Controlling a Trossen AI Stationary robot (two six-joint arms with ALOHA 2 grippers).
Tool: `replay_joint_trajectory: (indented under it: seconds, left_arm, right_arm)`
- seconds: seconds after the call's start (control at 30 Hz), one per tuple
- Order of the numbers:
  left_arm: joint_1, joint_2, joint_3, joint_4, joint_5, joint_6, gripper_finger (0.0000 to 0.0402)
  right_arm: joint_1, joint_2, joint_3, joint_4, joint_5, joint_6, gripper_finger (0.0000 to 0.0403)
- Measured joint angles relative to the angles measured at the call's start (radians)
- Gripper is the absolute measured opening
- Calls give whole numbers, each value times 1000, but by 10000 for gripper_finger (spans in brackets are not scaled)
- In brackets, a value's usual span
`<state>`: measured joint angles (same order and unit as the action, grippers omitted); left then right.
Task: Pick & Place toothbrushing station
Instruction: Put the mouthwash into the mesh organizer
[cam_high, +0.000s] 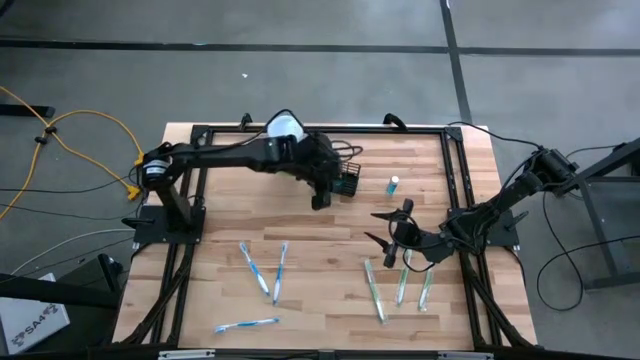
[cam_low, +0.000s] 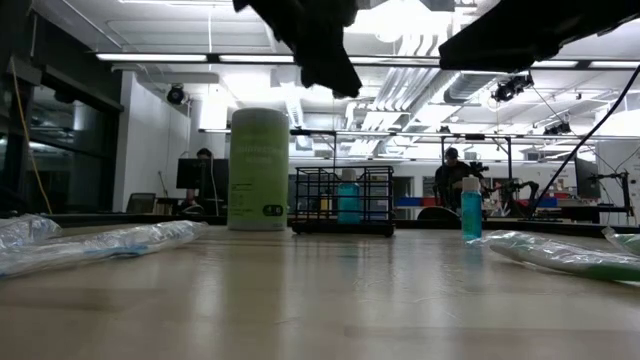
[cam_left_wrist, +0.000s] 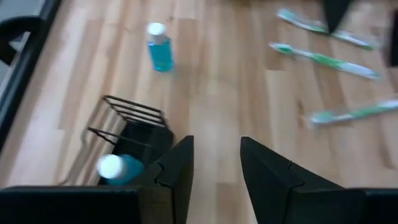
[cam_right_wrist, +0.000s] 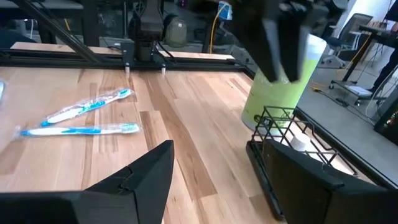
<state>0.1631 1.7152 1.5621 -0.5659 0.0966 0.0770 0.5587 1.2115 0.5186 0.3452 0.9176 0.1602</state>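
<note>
Left hand (cam_high: 322, 200) open beside upright toothbrushing station (cam_high: 347, 182) — long axis unclear

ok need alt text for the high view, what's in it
Top-down view of a wooden table: the left pincer hangs open beside a black mesh caddy holding a blue bottle, with a second blue bottle nearby. The right pincer is open above green toothbrushes; blue toothbrushes lie left.
</note>
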Motion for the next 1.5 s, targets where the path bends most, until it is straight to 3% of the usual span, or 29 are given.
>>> replay_joint_trajectory:
  seconds: [0.53, 0.93, 1.17, 1.5]
  left_arm:
    - [-111, -87, -3, -201, -8, -122, 127]
    - [-207, -212, -37, -276, -188, -204, 127]
    - [-268, -333, -257, -145, -291, -252, 127]
    - [-316, -528, -653, 215, -301, -269, 127]
  right_arm:
    - [0, 0, 0, -17, 0, 35, 239]
    - [-1, 0, 0, -57, 80, 95, 239]
    - [-20, 0, 0, -58, 72, 106, 239]
    - [-57, -6, 0, -59, 66, 127, 239]
